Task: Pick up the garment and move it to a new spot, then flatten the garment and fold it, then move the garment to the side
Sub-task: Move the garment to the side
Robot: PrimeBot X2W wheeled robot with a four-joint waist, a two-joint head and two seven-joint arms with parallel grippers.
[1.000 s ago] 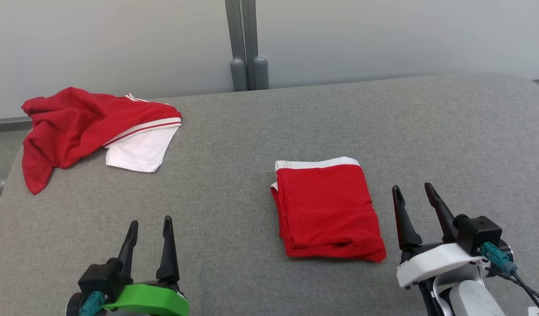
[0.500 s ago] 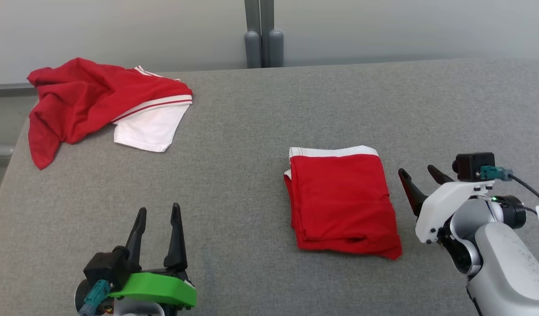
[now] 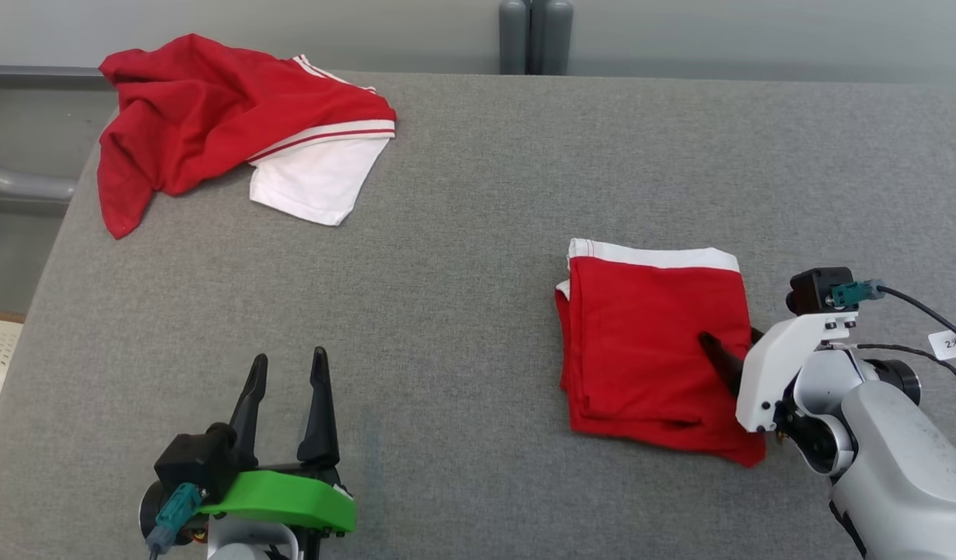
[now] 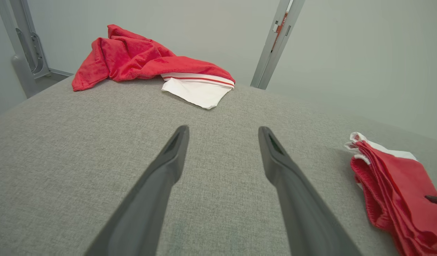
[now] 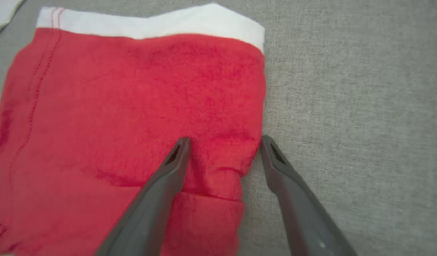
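Garments two: folded garment (image 3: 649, 342), crumpled garment (image 3: 190, 117); left gripper (image 3: 288, 356), right gripper (image 5: 224, 139) spread.

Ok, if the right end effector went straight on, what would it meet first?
Probably the folded garment, at its right edge, which the open right end effector straddles. Depth unclear.

White cable tag (image 3: 950, 343) marked "2"

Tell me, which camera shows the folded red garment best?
The head view: the folded garment shows almost whole. The right wrist view gives a closer, cropped look; the left wrist view catches its layered edge.
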